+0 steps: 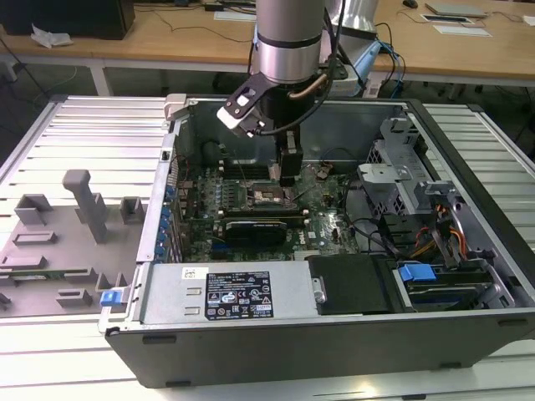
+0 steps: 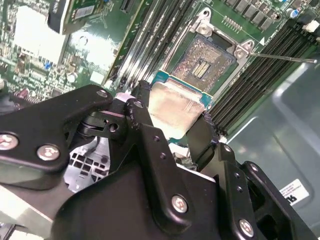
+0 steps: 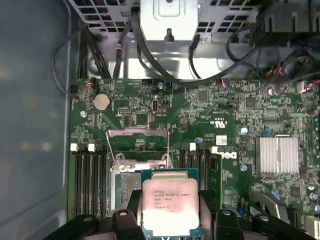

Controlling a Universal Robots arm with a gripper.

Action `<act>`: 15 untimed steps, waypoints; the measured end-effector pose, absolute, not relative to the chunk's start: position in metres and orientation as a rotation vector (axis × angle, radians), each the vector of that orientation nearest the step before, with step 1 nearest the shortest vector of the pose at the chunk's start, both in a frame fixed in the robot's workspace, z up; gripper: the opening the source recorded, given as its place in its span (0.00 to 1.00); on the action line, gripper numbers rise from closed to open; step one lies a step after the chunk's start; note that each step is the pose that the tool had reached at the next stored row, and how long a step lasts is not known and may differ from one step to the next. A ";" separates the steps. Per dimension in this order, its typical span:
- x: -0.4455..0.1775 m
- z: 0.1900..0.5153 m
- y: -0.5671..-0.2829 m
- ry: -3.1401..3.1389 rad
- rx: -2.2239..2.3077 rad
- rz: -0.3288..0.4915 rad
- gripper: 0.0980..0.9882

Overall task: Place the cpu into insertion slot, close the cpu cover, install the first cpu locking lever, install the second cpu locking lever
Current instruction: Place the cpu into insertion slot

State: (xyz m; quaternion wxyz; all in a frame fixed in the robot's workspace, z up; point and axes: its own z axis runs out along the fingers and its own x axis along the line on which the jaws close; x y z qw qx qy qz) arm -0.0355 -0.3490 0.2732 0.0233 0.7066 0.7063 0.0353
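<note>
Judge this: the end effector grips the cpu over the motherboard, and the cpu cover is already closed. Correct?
No: the first wrist view shows the cpu cover open; the end effector does grip the cpu over the motherboard.

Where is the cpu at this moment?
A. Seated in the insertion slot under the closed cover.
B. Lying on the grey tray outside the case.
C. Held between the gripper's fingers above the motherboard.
C: in the first wrist view the cpu sits clamped in the gripper, and in the second wrist view the insertion slot beyond it lies open and bare.
</note>
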 end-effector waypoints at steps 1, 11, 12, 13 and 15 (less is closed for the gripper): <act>-0.038 0.270 -0.349 2.184 2.190 0.109 0.50; -0.046 0.247 -0.345 2.181 2.193 0.109 0.50; -0.047 0.245 -0.345 2.181 2.193 0.109 0.50; -0.047 0.243 -0.344 2.181 2.193 0.109 0.50; -0.048 0.238 -0.342 2.181 2.193 0.109 0.50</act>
